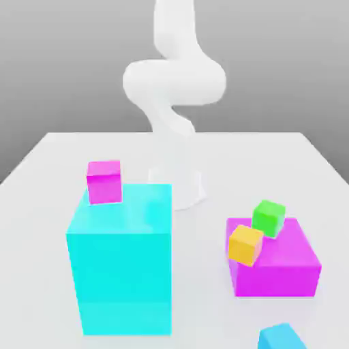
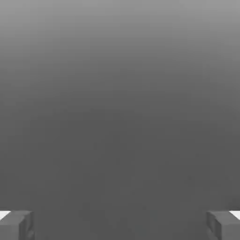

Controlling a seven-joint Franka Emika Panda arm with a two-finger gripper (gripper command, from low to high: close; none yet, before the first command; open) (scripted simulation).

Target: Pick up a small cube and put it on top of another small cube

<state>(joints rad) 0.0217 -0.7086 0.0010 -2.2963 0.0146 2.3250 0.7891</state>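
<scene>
A small magenta cube [image 1: 104, 181] rests on the top back corner of a tall cyan block [image 1: 123, 266]. On a low magenta block [image 1: 286, 266] at the exterior view's right sit a small green cube [image 1: 268, 217] and a small orange cube [image 1: 245, 244], close together. A small blue cube [image 1: 283, 337] is cut off by the front edge of the picture. In the hand view my gripper [image 2: 120, 226] is open, its fingers [image 2: 18, 226] far apart with nothing between them, facing plain grey background. The white arm [image 1: 174, 82] rises behind the blocks.
The white table [image 1: 41, 177] stretches around the blocks. The arm's base [image 1: 184, 187] stands just behind the cyan block. Bare tabletop lies between the cyan block and the magenta block.
</scene>
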